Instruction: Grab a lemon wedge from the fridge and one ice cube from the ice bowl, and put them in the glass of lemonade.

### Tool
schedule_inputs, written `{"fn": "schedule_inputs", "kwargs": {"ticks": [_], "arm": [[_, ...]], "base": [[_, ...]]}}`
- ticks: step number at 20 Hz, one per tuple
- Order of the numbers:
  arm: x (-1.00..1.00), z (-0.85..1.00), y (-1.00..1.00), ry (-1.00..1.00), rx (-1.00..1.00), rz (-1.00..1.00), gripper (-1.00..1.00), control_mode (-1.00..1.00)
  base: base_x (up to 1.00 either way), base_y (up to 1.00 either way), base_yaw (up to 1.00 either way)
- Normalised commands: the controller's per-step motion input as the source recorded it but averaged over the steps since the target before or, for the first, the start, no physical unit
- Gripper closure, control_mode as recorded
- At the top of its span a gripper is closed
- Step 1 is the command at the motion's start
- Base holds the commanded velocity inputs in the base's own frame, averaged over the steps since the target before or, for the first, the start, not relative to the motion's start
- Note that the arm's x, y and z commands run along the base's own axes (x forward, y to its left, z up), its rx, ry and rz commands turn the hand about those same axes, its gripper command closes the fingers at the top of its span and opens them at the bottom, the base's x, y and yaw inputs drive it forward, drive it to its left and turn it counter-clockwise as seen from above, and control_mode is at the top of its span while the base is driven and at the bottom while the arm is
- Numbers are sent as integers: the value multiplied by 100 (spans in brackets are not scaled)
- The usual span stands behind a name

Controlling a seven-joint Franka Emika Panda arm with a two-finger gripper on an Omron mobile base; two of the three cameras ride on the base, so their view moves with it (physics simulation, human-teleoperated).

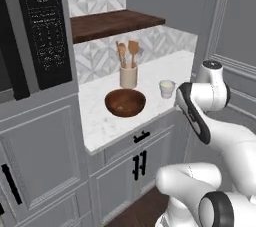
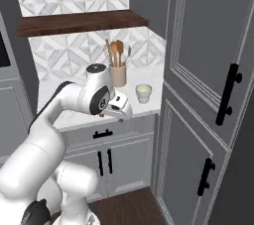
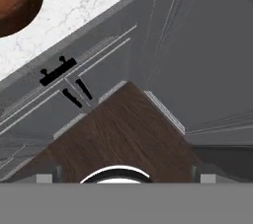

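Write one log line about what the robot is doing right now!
gripper: open, empty, beside counter edge | ice bowl: on counter | glass of lemonade: right of bowl | utensil crock: behind bowl

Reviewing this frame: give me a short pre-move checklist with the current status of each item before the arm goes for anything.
1. Tool open and holding nothing: ok; the hand view shows floor, cabinet fronts, countertop and part of the bowl.
2. Ice bowl upright on the counter: ok.
3. Ice cube present in the bowl: cannot tell; the interior looks uniformly brown.
4. Glass of lemonade upright, apart from bowl and utensil crock: ok.
5. Fridge door open for the lemon wedge: not ok; the tall panelled doors beside the counter are all shut.
6. Tool aimed at a task thing: not ok; it points at the floor.
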Motion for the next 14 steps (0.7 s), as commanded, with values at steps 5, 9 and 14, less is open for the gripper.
{"fn": "schedule_inputs", "kwargs": {"ticks": [5, 9, 14], "arm": [[0, 0, 0, 0, 0, 0, -100, 100], [0, 0, 0, 0, 0, 0, -100, 100], [0, 0, 0, 0, 0, 0, -100, 100]], "base": [[-93, 10, -58], [-82, -4, -48], [-73, -11, -54]]}}
